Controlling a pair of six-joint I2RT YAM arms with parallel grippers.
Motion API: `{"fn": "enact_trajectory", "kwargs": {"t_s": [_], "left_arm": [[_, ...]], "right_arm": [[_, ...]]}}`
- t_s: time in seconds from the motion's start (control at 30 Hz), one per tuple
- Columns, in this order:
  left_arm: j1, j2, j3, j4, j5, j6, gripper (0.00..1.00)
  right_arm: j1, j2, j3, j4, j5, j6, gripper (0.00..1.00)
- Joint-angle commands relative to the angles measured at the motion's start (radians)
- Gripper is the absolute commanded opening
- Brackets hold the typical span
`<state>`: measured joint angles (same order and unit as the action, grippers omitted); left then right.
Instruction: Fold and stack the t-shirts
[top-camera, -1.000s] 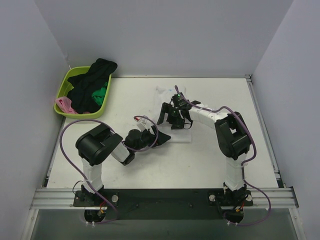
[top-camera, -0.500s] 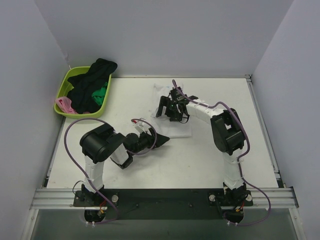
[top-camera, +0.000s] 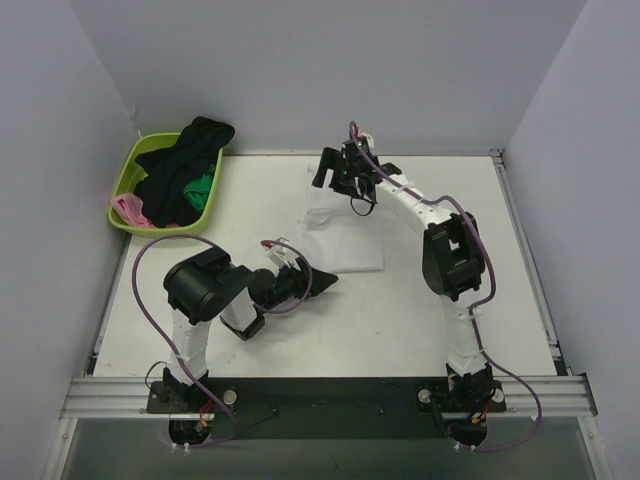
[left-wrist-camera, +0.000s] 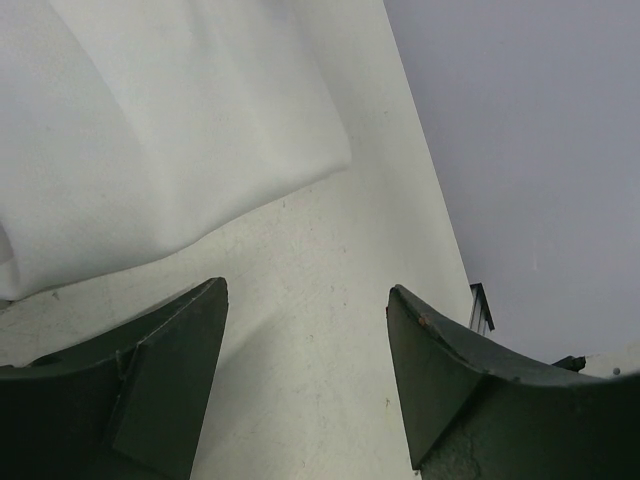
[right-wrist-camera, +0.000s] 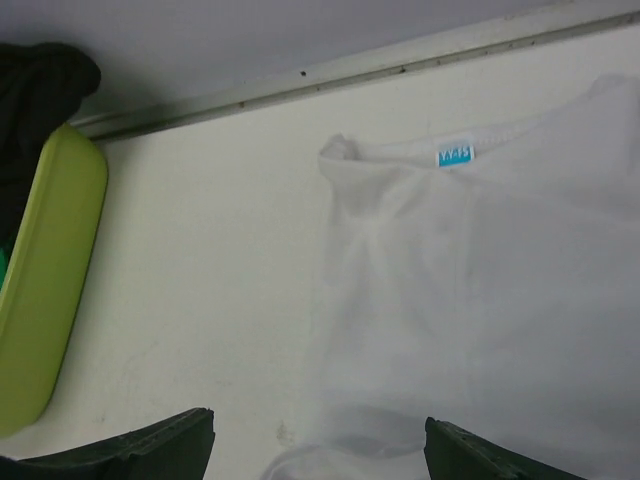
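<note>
Left gripper (left-wrist-camera: 305, 300) and right gripper (right-wrist-camera: 318, 440) were held spread, empty; the flat-lying white t-shirt (top-camera: 345, 240) could be missed when pinched.

Table (top-camera: 400, 320): bare surface right of the white shirt (top-camera: 345, 240) and along the near edge, so there is room to pass.
Left gripper (top-camera: 325, 281): low at the shirt's near-left corner, fingers spread, only bare tabletop between them.
Right gripper (top-camera: 335, 170): over the collar end, fingers wide apart, back wall (top-camera: 330, 80) close behind.
Basket (top-camera: 127, 170): heaped with clothes (top-camera: 180, 165), fills the far-left corner. A bare strip runs between basket and shirt.
</note>
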<state>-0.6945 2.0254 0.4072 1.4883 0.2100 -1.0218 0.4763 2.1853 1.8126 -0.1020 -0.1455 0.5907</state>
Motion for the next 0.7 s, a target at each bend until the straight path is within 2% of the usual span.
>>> {"fn": "enact_trajectory", "kwargs": {"t_s": [0.0,0.13,0.23,0.33,0.47,0.5,0.53,0.6,0.67], "left_arm": [[-0.019,0.058,-0.061,0.004,0.038,-0.024,0.75],[-0.016,0.023,-0.067,0.001,0.058,-0.043,0.75],[-0.013,-0.065,-0.065,-0.048,0.080,-0.066,0.75],[-0.011,-0.221,-0.002,-0.245,0.103,-0.034,0.75],[-0.017,-0.474,0.166,-0.765,0.071,0.107,0.78],[-0.019,-0.502,0.259,-0.863,0.031,0.141,0.79],[-0.019,-0.522,0.307,-1.049,0.010,0.211,0.79],[-0.016,-0.559,0.392,-1.205,-0.065,0.252,0.80],[-0.014,-0.564,0.522,-1.444,-0.137,0.314,0.80]], "right_arm": [[-0.011,0.011,0.091,0.004,0.052,-0.060,0.86],[-0.010,-0.100,0.013,0.037,0.075,-0.063,0.86],[0.004,-0.215,-0.136,0.047,0.104,-0.071,0.86],[0.024,-0.301,-0.238,-0.053,0.180,-0.083,0.86],[0.036,-0.415,-0.419,-0.070,0.265,-0.094,0.86],[0.035,-0.432,-0.461,-0.077,0.270,-0.095,0.86],[0.036,-0.452,-0.470,-0.117,0.280,-0.095,0.86],[0.045,-0.456,-0.478,-0.157,0.291,-0.115,0.86],[0.056,-0.447,-0.473,-0.211,0.307,-0.138,0.86]]}}
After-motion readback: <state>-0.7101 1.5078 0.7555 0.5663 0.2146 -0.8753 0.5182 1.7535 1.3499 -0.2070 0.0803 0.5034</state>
